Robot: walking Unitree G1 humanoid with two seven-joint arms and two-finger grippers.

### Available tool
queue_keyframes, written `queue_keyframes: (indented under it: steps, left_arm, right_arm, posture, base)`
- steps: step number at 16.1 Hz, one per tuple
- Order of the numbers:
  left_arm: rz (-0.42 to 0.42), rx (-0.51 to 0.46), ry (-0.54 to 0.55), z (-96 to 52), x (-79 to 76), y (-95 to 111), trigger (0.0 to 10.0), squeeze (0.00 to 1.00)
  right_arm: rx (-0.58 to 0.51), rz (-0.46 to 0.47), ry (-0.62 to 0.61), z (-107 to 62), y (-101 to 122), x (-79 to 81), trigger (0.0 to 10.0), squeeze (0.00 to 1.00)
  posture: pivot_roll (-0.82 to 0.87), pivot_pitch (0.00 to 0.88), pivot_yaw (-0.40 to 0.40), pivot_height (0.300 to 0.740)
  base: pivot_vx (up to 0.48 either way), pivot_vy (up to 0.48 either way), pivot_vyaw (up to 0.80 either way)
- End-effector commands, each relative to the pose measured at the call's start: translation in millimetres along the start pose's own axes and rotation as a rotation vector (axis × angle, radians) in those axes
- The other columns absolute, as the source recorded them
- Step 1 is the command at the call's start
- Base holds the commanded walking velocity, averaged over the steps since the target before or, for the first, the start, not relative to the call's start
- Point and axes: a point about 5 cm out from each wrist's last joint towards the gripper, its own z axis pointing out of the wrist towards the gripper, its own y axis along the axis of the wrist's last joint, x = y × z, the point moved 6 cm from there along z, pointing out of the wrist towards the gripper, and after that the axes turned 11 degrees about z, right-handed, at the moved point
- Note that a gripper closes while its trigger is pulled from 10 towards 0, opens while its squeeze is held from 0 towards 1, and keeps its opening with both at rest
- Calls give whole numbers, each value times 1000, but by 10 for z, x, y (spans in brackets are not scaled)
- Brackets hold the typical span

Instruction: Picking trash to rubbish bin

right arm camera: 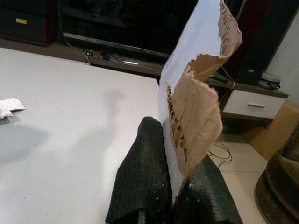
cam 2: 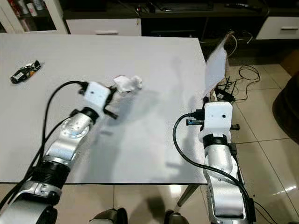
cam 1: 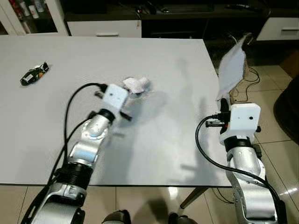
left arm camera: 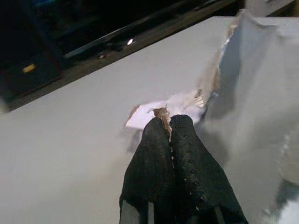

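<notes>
Task part-way, by the look of it. One piece of trash in hand, none binned; no bin located.

Right gripper point(right arm camera: 170, 186): fingers pinched on a torn card point(cam 1: 232, 70), held upright off the right edge of the worktop point(cam 1: 177, 154), above the tiled floor point(cam 1: 275, 140). Card stiff, white on one face, brown and fibrous on the other, edges ragged and frayed where torn.

Left gripper point(left arm camera: 169, 128): fingers pressed together, empty, just short of a crumpled paper point(cam 1: 136, 85) near the middle of the worktop. Paper white, soft, wadded, with a brown smudge near the fingertips. Resting on the surface, not lifted.

Also outstanding: a wrapper point(cam 1: 34, 73) at the far left of the worktop, well apart from both grippers. Dark, glossy, with small orange and white markings, flattened and elongated.

Worktop smooth, matt white, rectangular. Remaining, on judgement: carry the held piece to a bin, release, then collect the paper and the wrapper.
</notes>
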Motion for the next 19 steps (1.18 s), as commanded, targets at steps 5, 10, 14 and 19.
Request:
queue_keyframes:
  steps: [5,10,14,19]
  left_arm:
    - [-22,14,-6,37,-87,3,10000,0]
    - [-20,18,-11,40,-112,-13,10000,0]
    - [-16,20,-14,42,-120,-14,10000,0]
    - [-11,24,-22,53,-131,-14,10000,0]
  right_arm:
    - [11,1,-4,-23,-26,-20,10000,0]
    - [15,1,-6,-27,-40,-20,10000,0]
    - [13,3,-7,-24,-35,-15,10000,0]
    - [14,4,-11,-12,-43,-20,10000,0]
  posture:
    - [96,115,-2,740]
    - [96,115,-2,740]
    - [96,115,-2,740]
    - [100,116,6,740]
  base:
    - [0,276,0]
    - [0,461,0]
    - [0,469,0]
    - [0,469,0]
